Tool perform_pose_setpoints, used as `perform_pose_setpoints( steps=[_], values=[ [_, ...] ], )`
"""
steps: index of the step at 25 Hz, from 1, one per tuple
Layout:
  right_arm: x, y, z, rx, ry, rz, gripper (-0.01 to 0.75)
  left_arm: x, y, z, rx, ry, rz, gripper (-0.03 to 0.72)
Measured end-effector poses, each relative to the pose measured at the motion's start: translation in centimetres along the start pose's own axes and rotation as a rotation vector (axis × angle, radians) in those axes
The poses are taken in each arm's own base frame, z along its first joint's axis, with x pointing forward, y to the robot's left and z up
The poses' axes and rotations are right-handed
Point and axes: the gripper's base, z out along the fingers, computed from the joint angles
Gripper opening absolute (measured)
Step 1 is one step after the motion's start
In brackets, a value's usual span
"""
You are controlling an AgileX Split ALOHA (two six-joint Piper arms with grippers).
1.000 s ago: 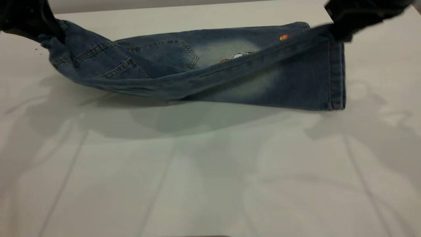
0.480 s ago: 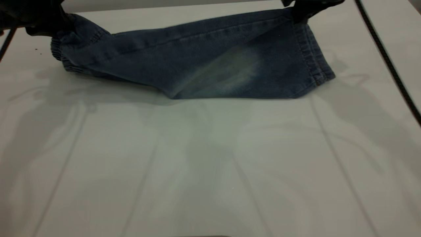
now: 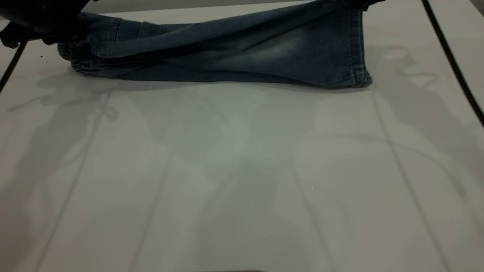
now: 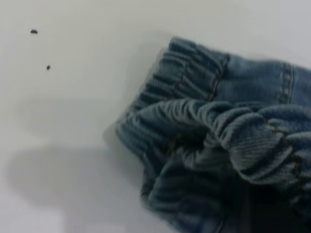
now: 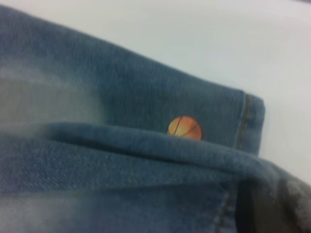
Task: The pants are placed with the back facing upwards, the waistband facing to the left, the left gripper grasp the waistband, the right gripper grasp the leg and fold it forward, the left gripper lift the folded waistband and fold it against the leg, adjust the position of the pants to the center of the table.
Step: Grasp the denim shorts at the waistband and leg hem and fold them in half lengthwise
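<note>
The pants lie folded lengthwise along the far side of the white table, with the plain leg on top. The ruched waistband points left. My left gripper is at the far left, shut on the bunched waistband; its dark jaws are buried in the denim. My right gripper is at the top edge, shut on the leg's upper corner by the hem, which is still raised. A dark finger pinches the fold above the lower leg's orange basketball print.
A black cable runs across the table's right side, and another hangs at the far left. Small dark specks lie near the waistband. The table's far edge is just behind the pants. A wide white surface extends toward the camera.
Both grippers carried the near half of the pants up and away over the far half. The back pockets are now covered, and the fold has settled flatter.
</note>
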Motion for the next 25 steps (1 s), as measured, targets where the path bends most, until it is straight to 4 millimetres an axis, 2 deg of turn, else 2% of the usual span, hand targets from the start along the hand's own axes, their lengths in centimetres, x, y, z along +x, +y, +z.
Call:
perform_pose_setpoints(
  steps=[9,12,16,19,21,23,25],
  values=[
    [0.7,-0.2,1.4,0.024,-0.015,-0.002,0.052,0.2,-0.3,0.7,0.021,-0.074,0.017,0.109],
    [0.8,-0.2,1.5,0.025,-0.013,-0.002,0.083,0.4,-0.3,1.0,0.035,-0.087,0.061,0.145],
    [0.8,-0.2,1.5,0.027,-0.017,0.014,0.211,0.3,-0.5,1.1,0.056,-0.105,0.104,0.265],
    [0.8,-0.2,1.5,0.024,-0.01,0.023,0.354,-0.1,-0.7,1.0,0.074,-0.151,0.097,0.396],
    [1.0,-0.1,1.5,0.013,0.011,0.026,0.447,-0.5,-0.8,0.9,0.093,-0.198,0.031,0.464],
    [1.2,0.0,1.5,0.003,0.03,0.033,0.505,-0.8,-0.9,0.8,0.11,-0.226,-0.02,0.511],
    [1.5,0.2,1.5,-0.015,0.067,0.04,0.536,-1.0,-1.2,0.6,0.126,-0.219,0.007,0.533]
  ],
)
